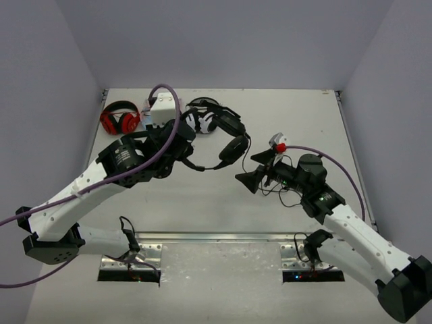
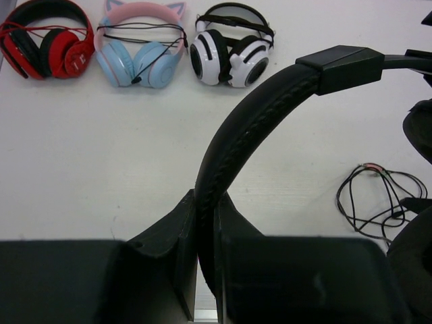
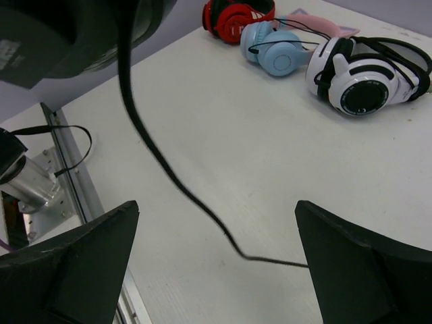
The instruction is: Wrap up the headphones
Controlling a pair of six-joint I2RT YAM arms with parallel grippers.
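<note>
Pinches the headphones (image 2: 270,101) by the padded headband in the left hand (image 2: 206,223), pressed together on it, and holds them off the bench (image 1: 202,202) over its middle, somewhat toward the far edge. Lets the thin cable (image 3: 158,165) hang from the raised set and run down between the fingers of the right hand (image 3: 216,260), spread wide and gripping nothing, poised right of centre. Has a loose tangle (image 2: 378,196) of that cord lying on the bench near the right arm. Shares the bench with three other sets along the far edge toward the left corner (red-and-black headphones (image 2: 47,40), blue cat-ear headphones (image 2: 138,57), black-and-white headphones (image 2: 229,50)), none part of this job.

Looks like the early part of winding: set gripped and raised, cord not yet gathered. Calls next for closing the right hand on the hanging cable, then leading it round the headband in even turns. Needs care with slack, so as not to pull the tangle into a knot.
</note>
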